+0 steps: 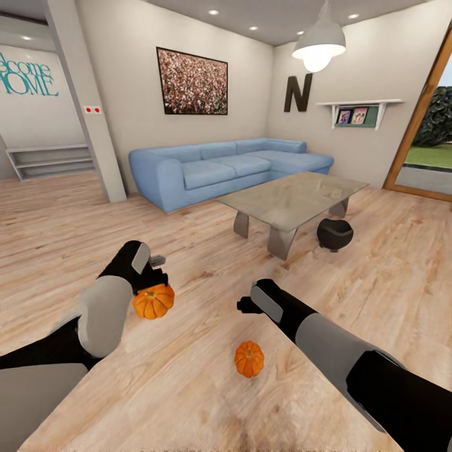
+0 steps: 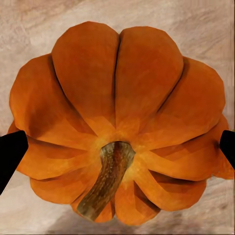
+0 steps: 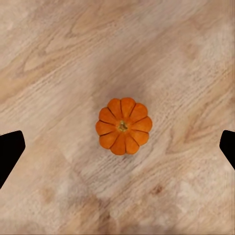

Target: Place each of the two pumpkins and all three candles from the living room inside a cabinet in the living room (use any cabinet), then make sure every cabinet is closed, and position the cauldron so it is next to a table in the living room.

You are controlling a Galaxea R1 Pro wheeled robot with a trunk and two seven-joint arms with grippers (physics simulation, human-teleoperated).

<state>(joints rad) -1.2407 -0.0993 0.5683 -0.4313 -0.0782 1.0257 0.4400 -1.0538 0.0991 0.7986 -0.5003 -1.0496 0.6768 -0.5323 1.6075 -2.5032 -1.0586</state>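
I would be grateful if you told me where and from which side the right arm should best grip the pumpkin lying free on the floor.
Probably from straight above, jaws closing across the widest part of the pumpkin's ribbed body. It sits upright on the wood floor, its short stem pointing up, so the stem offers little to hold. The right gripper hangs open above it, fingertips well apart on either side.

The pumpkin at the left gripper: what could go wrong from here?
The left gripper straddles the near pumpkin with fingertips at its widest ribs; the grip on that rounded shell may let it squirt out and roll. The second pumpkin lies loose on the floor under the right gripper, so it could get knocked.
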